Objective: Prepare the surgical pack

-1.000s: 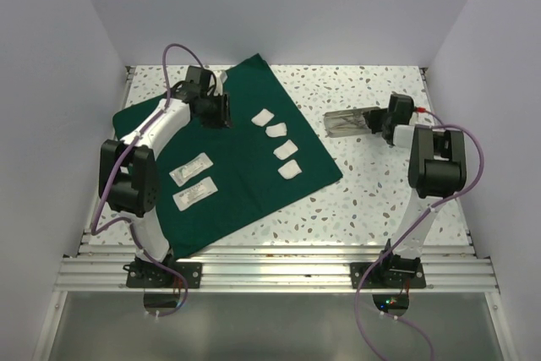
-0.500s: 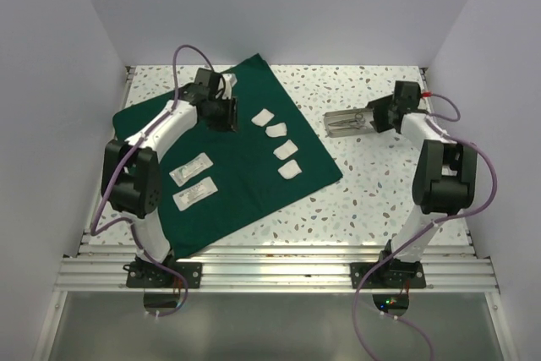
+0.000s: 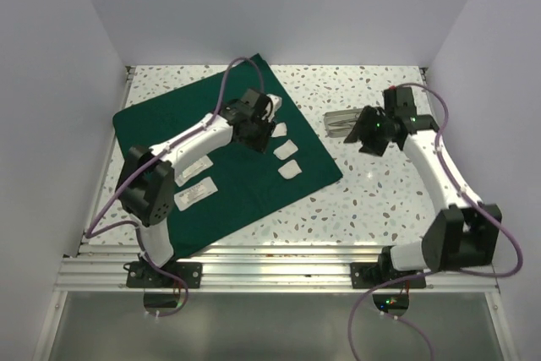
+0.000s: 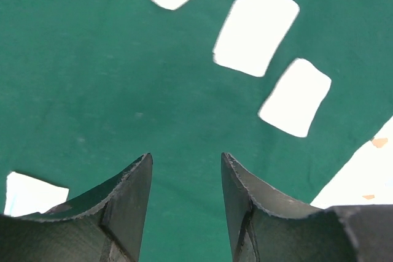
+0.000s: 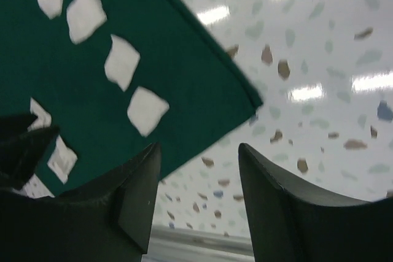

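1. Dark green cloth covers the left half of the speckled worktop (image 3: 380,192). The drape (image 3: 237,183) lies spread flat and set cornerwise, one corner toward the far wall and another toward the middle of the worktop.
2. White gauze pads (image 3: 287,149) lie in a row along the drape's right side. Three show from above, and the row's far end is under the left end effector (image 3: 260,116).
3. Two white packets (image 3: 196,195) rest side by side on the drape's left part, one of them partly under the left arm (image 3: 190,141).
4. Its own wrist camera shows the left end effector hanging over the cloth, fingers (image 4: 132,194) spread and nothing between them. Two pads lie ahead and to the right, clear of the fingertips.
5. A shallow steel tray (image 3: 338,121) sits off the cloth on bare worktop, near the drape's right corner. Metal surgical instruments lie in it.
6. The right end effector (image 3: 368,131) hovers at the tray's right end, with the right arm (image 3: 431,166) reaching in from the right. Whether it touches the tray cannot be told.
7. From the right wrist camera, that end effector's fingers (image 5: 135,194) stand apart and empty above the worktop. The drape's corner and four pads are in view beyond them.
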Robot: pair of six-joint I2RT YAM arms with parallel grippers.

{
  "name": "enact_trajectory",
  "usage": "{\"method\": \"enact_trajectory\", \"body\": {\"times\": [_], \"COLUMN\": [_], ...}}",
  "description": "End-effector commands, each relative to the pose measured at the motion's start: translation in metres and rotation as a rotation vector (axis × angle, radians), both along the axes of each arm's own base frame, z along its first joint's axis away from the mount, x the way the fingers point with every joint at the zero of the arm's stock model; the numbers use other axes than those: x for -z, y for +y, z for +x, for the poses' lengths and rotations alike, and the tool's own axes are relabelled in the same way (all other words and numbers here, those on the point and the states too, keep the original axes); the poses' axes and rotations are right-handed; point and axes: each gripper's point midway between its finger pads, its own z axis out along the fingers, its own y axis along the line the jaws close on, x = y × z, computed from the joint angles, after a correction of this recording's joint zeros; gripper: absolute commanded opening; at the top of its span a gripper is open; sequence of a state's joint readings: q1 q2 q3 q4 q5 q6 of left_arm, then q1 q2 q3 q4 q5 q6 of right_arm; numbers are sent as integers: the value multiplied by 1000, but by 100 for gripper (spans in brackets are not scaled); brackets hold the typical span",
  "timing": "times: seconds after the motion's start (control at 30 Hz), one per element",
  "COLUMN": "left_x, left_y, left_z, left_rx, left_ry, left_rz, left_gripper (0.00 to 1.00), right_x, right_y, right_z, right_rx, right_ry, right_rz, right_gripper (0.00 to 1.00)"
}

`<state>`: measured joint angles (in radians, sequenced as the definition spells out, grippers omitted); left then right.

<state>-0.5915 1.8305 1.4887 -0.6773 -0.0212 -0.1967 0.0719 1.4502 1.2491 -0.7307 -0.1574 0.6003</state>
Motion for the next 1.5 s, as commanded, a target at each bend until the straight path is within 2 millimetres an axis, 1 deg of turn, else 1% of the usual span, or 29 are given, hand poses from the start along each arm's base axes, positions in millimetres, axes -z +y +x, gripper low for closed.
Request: {"method": "enact_trajectory", "body": {"times": [0.0, 0.03, 0.07, 0.1, 0.13, 0.17, 0.2, 0.23, 0.3, 0.33, 0.37, 0.4, 0.43, 0.5, 0.6, 0.67, 0.7, 0.87, 1.03, 1.17, 1.23, 1.47], "left_x": [-6, -6, -4, -2, 6, 9, 18, 21, 29, 31, 32, 37, 37, 40, 50, 47, 48, 56, 60, 62, 66, 77], "left_y": [-16, -33, -39, -47, -60, -62, -65, -71, -77, -84, -86, -91, -99, -100, -99, -100, -100, -100, -107, -114, -116, -115], "left_z": [-8, -19, -22, -26, -36, -38, -41, -46, -47, -52, -52, -52, -56, -54, -46, -41, -39, -41, -45, -53, -56, -54], "left_rx": [39, 80, 93, 114, 151, 158, 168, 185, 210, 240, 253, 289, 315, 336, 356, 352, 379, 398, 435, 461, 473, 487], "left_ry": [-79, -89, -102, -116, -118, -124, -115, -119, -125, -136, -154, -166, -179, -196, -213, -232, -240, -244, -254, -247, -240, -234], "left_rz": [105, 115, 135, 148, 172, 196, 215, 230, 254, 263, 282, 304, 315, 360, 423, 441, 457, 477, 477, 466, 470, 495], "left_gripper": [53, 53, 54, 55, 56, 56, 57, 57, 58, 59, 59, 60, 61, 61, 61, 61, 61, 60, 58, 56, 56, 50], "right_x": [4, 10, 1, -1, 0, -7, -7, -10, -15, -16, -16, -17, -17, -22, -27, -29, -30, -17, -18, -20, -18, -13], "right_y": [8, 11, 12, 12, 12, 12, 11, 10, 10, 11, 12, 16, 18, 22, 20, 19, 20, 23, 24, 26, 26, 27], "right_z": [-71, -87, -97, -103, -112, -117, -127, -130, -136, -138, -139, -139, -139, -135, -129, -127, -127, -130, -125, -122, -122, -125], "right_rx": [-140, -162, -170, -176, -182, -184, -187, -197, -205, -211, -213, -224, -220, -227, -220, -213, -215, -204, -205, -207, -205, -200], "right_ry": [63, 75, 35, 15, 15, -18, 11, 0, -16, -20, -19, -21, -16, -37, -55, -51, -56, -27, -34, -40, -37, -27], "right_rz": [32, 51, 53, 53, 60, 58, 53, 45, 28, 26, 29, 48, 61, 80, 66, 62, 67, 99, 105, 113, 118, 134], "right_gripper": [57, 57, 57, 58, 59, 59, 59, 59, 60, 61, 61, 61, 61, 61, 62, 62, 62, 62, 62, 62, 62, 62]}}
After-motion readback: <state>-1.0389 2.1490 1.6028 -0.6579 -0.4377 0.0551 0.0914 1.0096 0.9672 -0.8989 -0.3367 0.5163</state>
